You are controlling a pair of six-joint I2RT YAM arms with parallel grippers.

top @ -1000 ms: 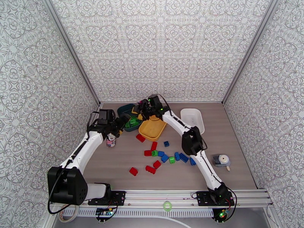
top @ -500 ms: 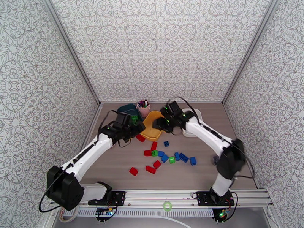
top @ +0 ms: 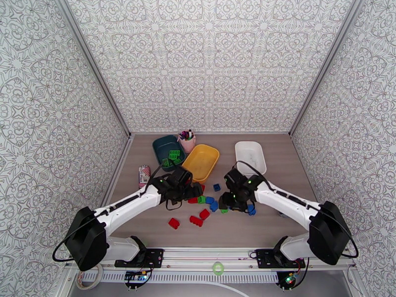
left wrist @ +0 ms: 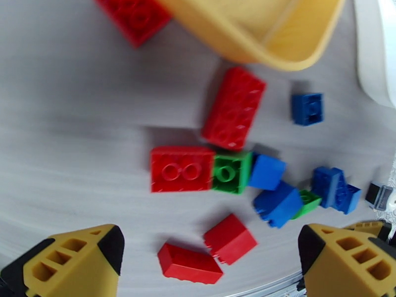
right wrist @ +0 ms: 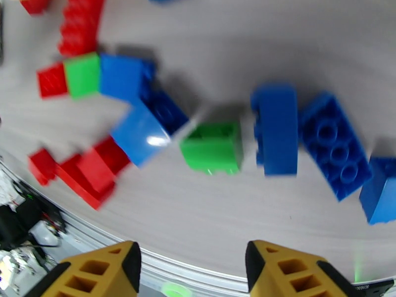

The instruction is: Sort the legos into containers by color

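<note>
The left gripper (left wrist: pixel 209 251) and right gripper (right wrist: pixel 192 263) are both open and empty, above the loose legos (top: pixel 204 214) at the centre of the table (top: pixel 297 169). Green legos (top: pixel 173 156) lie in the dark teal tray (top: pixel 161 143), at 10 o'clock from the yellow tray (top: pixel 202 163).

The grey wood-grain bench (top: pixel 237 228) carries a teal tray (top: pixel 163 146), yellow tray (top: pixel 200 162) and white tray (top: pixel 250 155) at the back. A pink cup (top: pixel 186 143) and a striped object (top: pixel 144 175), perhaps a tube, stand nearby, with loose legos (top: pixel 197 220) scattered mid-bench.
</note>
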